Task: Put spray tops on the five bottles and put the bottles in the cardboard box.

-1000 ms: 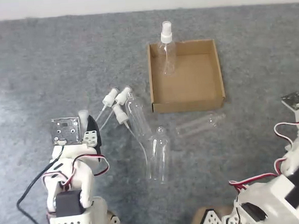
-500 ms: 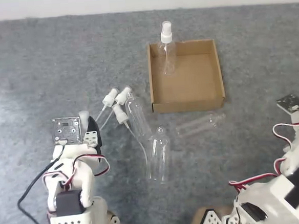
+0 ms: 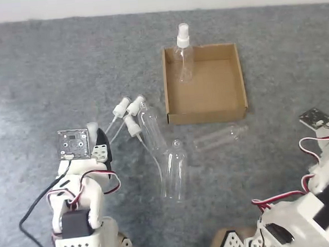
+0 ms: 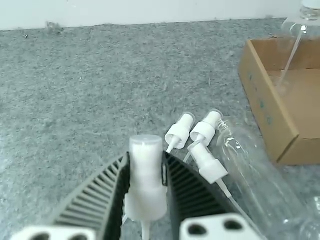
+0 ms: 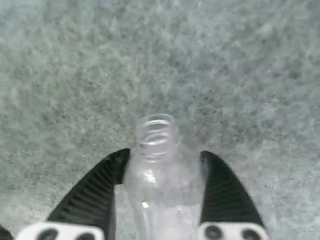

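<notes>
We see the left gripper [image 4: 145, 160] at the near left of the grey carpet [image 3: 48, 69], its jaws closed narrowly on a white spray top [image 4: 146, 200] that stands upright between them. At the near right, the right gripper [image 5: 164, 154] clasps an open-necked bottle [image 5: 159, 186] between its jaws, with the threaded neck pointing out past the fingertips. The cardboard box [image 3: 241, 78] sits right of centre on the far side, and a capped bottle [image 3: 184, 60] stands upright in its far left corner. Just left of the box we find three loose spray tops [image 3: 129, 114] in a cluster. Near them lie three uncapped bottles: a slanted bottle [image 3: 152, 127] touching the cluster, a middle bottle [image 3: 174, 169] nearer us, and a slim bottle [image 3: 221, 136] just in front of the box.
</notes>
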Robot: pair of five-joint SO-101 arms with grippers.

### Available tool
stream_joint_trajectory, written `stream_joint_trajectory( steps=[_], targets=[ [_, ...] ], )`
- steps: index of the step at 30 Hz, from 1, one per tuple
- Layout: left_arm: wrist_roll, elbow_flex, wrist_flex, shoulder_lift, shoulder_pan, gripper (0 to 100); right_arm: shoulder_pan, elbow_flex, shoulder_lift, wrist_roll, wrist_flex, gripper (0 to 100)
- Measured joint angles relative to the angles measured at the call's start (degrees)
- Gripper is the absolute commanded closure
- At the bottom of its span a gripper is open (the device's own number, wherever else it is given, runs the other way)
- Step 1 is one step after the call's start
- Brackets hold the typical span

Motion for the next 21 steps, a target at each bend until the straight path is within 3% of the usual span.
stream_joint_trajectory(
  steps=[3, 7, 12, 16, 21],
  targets=[
    [0.0, 0.0, 0.0, 0.0, 0.0, 99, -0.2, -0.4, 0.0, -6.9, -2.0, 96.6],
    [0.0, 0.0, 0.0, 0.0, 0.0, 99, -2.2, -4.2, 0.0, -22.2, -3.5, 99.4],
    [0.0, 0.0, 0.0, 0.0, 0.0, 99, -6.9, -7.8, 0.0, -36.1, -4.2, 95.8],
    [0.0, 0.0, 0.0, 0.0, 0.0, 99, -9.7, -10.6, 3.1, -43.6, -5.9, 94.9],
    [0.0, 0.0, 0.0, 0.0, 0.0, 99, -10.5, -16.2, 11.0, -45.4, -5.0, 90.9]
  ],
)
